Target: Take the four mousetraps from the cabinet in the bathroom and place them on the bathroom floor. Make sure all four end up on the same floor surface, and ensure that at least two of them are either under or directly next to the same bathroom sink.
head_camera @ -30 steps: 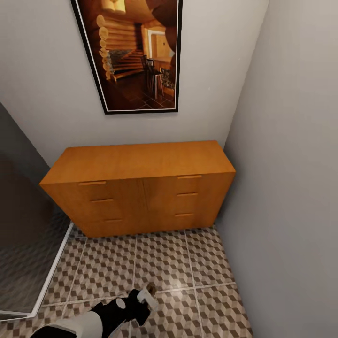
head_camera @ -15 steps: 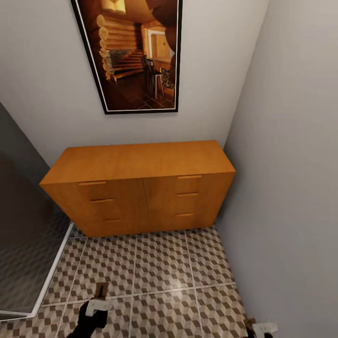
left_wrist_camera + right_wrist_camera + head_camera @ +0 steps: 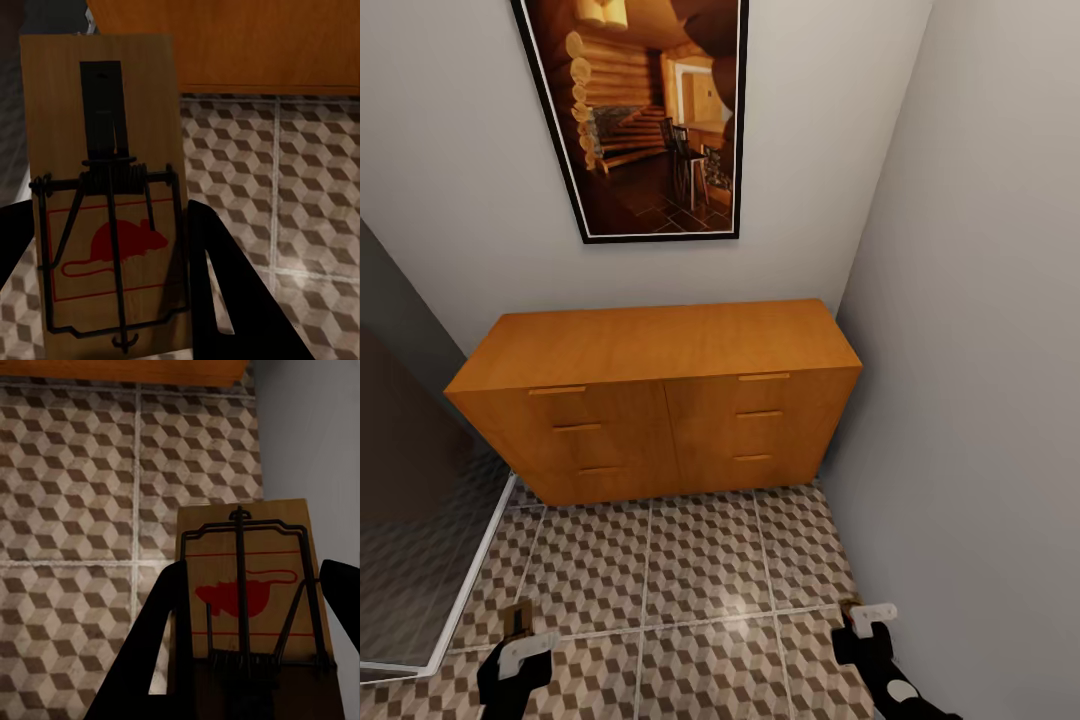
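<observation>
Since a second ago, both grippers are swung apart before the cabinet [image 3: 660, 400].
One mousetrap [image 3: 105, 195] is clamped in the left gripper [image 3: 518, 640], another mousetrap [image 3: 244, 592] in the right gripper [image 3: 865, 615]; none is laid on the bathroom floor [image 3: 700, 570] yet.

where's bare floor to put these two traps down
Open tiles lie between the cabinet front and the two grippers, left and right, each holding a mousetrap. Tighter near the right wall and the glass panel on the left.

Cube-patterned bathroom floor [image 3: 700, 570], orange-brown cabinet [image 3: 660, 400] standing on it against the wall
</observation>
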`<state>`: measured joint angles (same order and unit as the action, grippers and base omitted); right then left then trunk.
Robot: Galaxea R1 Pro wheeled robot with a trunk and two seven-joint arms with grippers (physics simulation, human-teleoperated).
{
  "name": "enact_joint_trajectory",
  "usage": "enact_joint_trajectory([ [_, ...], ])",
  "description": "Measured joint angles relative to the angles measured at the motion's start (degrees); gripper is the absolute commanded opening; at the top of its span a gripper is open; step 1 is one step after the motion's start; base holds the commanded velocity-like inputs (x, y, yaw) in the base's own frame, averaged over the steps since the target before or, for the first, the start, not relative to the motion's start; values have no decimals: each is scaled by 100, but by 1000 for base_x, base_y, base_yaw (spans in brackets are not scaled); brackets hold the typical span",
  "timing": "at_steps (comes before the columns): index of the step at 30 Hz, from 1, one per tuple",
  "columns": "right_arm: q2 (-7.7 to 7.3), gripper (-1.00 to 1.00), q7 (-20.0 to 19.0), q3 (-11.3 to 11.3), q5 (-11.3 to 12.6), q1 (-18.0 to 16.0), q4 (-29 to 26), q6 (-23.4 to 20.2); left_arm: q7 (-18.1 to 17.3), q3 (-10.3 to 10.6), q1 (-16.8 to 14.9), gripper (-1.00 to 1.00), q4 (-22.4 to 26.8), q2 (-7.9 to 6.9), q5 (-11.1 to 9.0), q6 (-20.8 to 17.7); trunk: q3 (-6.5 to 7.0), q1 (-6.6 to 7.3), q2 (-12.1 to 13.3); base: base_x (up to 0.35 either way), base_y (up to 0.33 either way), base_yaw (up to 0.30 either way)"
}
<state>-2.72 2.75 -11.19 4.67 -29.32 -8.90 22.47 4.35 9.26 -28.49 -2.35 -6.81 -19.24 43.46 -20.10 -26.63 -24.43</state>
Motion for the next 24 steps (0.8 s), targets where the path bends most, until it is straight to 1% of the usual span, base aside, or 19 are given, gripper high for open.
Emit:
enact_joint_trajectory([
  [7, 25, -100, -10, -16, -124, -23, 1, 5, 36, 11, 19, -100, -1, 69, -11, -9, 0, 0, 0, 0, 0, 0],
  [11, 27, -100, -12, -12, -249, -25, 12, -22, 27, 17, 99, -100, -1, 187, 7, -13, 0, 0, 0, 0, 0, 0],
  [15, 28, -100, -10, -13, -286, -23, 9, -7, 22, 25, 127, -100, -1, 297, 18, -14, 0, 0, 0, 0, 0, 0],
  [17, 25, -100, -11, -16, -289, -23, 8, 26, 22, 18, 130, -100, -1, 325, 13, -13, 0, 0, 0, 0, 0, 0],
  [24, 19, -100, -12, -20, -293, -17, 6, 419, 29, 19, 133, -100, -1, 353, 14, -29, 0, 0, 0, 0, 0, 0],
])
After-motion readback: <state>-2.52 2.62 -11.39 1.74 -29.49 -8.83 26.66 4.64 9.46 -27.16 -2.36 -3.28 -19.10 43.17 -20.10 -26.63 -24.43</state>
